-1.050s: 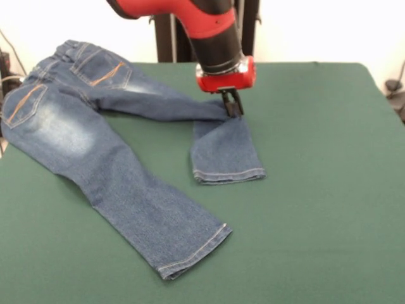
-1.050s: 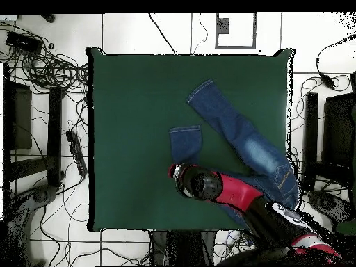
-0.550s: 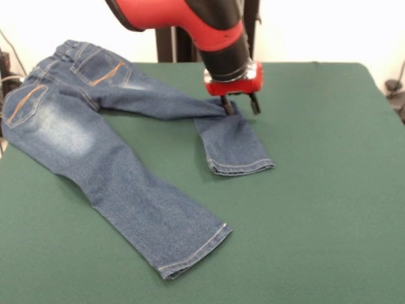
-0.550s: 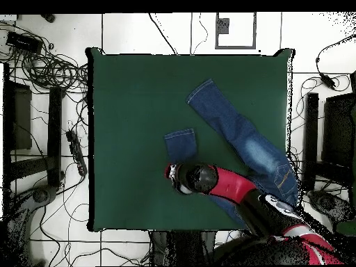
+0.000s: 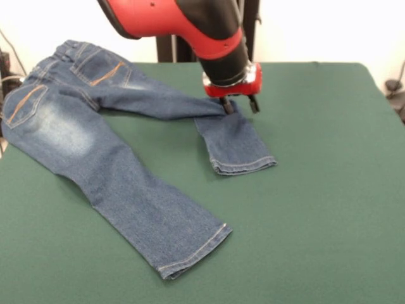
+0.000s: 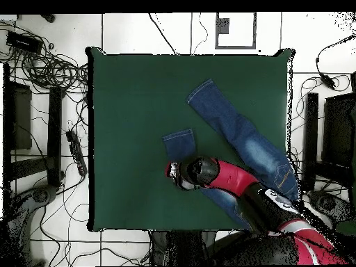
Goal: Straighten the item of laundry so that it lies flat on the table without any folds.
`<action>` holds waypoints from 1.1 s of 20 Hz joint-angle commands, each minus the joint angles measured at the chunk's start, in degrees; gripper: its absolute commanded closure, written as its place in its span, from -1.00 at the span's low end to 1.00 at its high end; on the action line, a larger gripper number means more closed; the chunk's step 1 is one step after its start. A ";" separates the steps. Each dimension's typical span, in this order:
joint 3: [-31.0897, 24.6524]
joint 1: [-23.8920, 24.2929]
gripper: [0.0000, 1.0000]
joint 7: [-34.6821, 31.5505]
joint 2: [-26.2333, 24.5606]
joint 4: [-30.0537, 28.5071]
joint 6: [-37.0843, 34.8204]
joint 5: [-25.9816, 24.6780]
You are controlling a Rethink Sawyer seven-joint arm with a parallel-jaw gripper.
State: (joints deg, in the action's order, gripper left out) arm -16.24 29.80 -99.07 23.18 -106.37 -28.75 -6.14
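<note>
Right now the jeans [image 5: 95, 126] lie back-side up on the left half of the green worktop [image 5: 329, 190] in the front view, with the waistband at the far left corner reaching the edge. 2 orange-stitched back pockets show near the waistband. 1 leg runs straight and flat toward the near side, its hem close to the front edge. The other leg stretches rightward along the far part of the cloth, then bends sharply at a fold, so its lower part doubles back toward the near side and ends in a hem near the middle of the worktop. The pincer [image 5: 240, 106] hangs right at that fold, its 2 dark fingers spread apart with the bent denim just below and between them; whether the tips touch the cloth cannot be told. Seen from overhead, the jeans [image 6: 236, 128] occupy the right portion of the worktop [image 6: 132, 125], and the red and black arm [image 6: 229, 177] covers the folded spot, with the short doubled-back piece poking out beside it
</note>
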 commanded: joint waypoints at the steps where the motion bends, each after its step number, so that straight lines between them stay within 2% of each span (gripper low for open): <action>1: 1.43 -2.78 -1.00 -4.89 6.30 -1.06 -7.50 -0.50; 5: 4.37 -5.09 -1.00 -4.15 13.35 0.11 -11.03 -2.50; 8: 10.19 -10.04 -1.00 -5.64 13.81 5.10 -15.27 -5.83; 11: 12.29 -11.60 -1.00 -6.34 13.97 6.20 -15.48 -7.16; 15: 13.25 -12.63 -1.00 -8.16 11.85 6.92 -8.76 -8.11; 18: 10.90 -10.83 -1.00 -7.76 10.34 5.11 -2.29 -6.61; 22: 10.29 -10.90 -1.00 -8.35 7.47 6.95 3.62 -6.60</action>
State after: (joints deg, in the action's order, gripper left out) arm -3.85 20.25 -99.07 36.11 -102.74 -33.29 -12.22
